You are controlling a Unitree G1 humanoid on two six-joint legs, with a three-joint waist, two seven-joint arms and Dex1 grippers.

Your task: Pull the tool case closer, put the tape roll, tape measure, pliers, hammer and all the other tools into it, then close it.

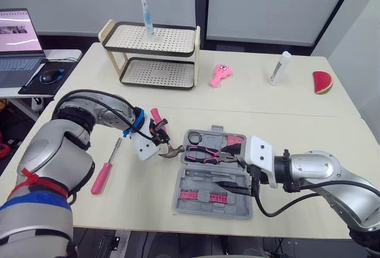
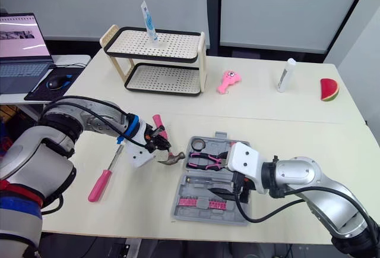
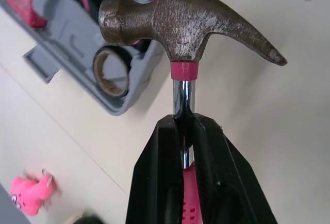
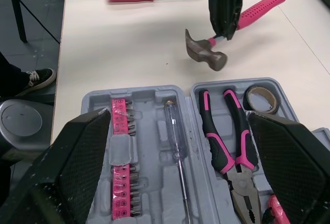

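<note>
Cream tabletop [image 1: 309,118] runs under both arms. On my left gripper [image 3: 184,126] the fingers are clamped on the hammer [image 3: 180,25], gripping the chrome shaft just under the head. The pink handle slants up behind the fingers and the head hangs low, just beside the tape-roll corner of the tool case [image 1: 180,194]. The head is held clear of the table.

My right gripper [image 4: 178,115] has its fingers spread wide apart, holding nothing, poised over the open case.

The case lies flat with both halves up. The half nearer the hammer holds one pair of pliers [image 4: 213,133], one tape roll [image 4: 263,108] and the tape measure [image 1: 236,141] at its corner. The other half holds one clear-handled screwdriver [image 4: 174,136] and a pink strip of bits [image 4: 122,167].

A second screwdriver, pink-handled [image 1: 102,178], lies on the table beyond the left gripper, well apart from the case.

Further back stands one two-tier rack [image 1: 151,56] with a tube [image 1: 146,17] upright on its top tier. Beside it are a pink toy [image 1: 220,75], a white bottle [image 1: 280,68] and a watermelon slice [image 1: 322,82].
</note>
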